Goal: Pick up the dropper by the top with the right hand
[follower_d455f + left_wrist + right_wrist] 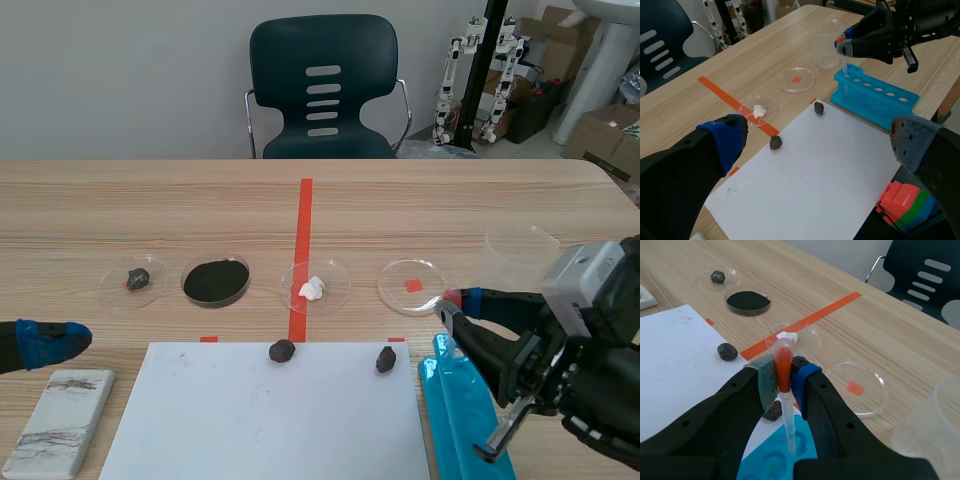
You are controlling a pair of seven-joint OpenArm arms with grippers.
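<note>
The dropper (783, 362) has a red bulb and a clear tube that runs down into a hole of the blue rack (802, 450). My right gripper (785, 375) is shut on the bulb, one pad on each side. In the scene view the right gripper (455, 300) sits at the far end of the blue rack (455, 400), with a bit of the red bulb (452, 297) showing at its tips. In the left wrist view the dropper (845, 67) stands upright in the rack (875, 97). My left gripper (45, 340) is open and holds nothing, low at the table's left.
A white sheet (260, 415) carries two dark stones (282, 350) (386, 359). Beyond it stand dishes with a stone (137, 278), black powder (215, 281), a white lump (313, 288), and an empty one (411, 285). A clear cup (518, 255) stands by the right arm; a marbled block (58, 420) lies near left.
</note>
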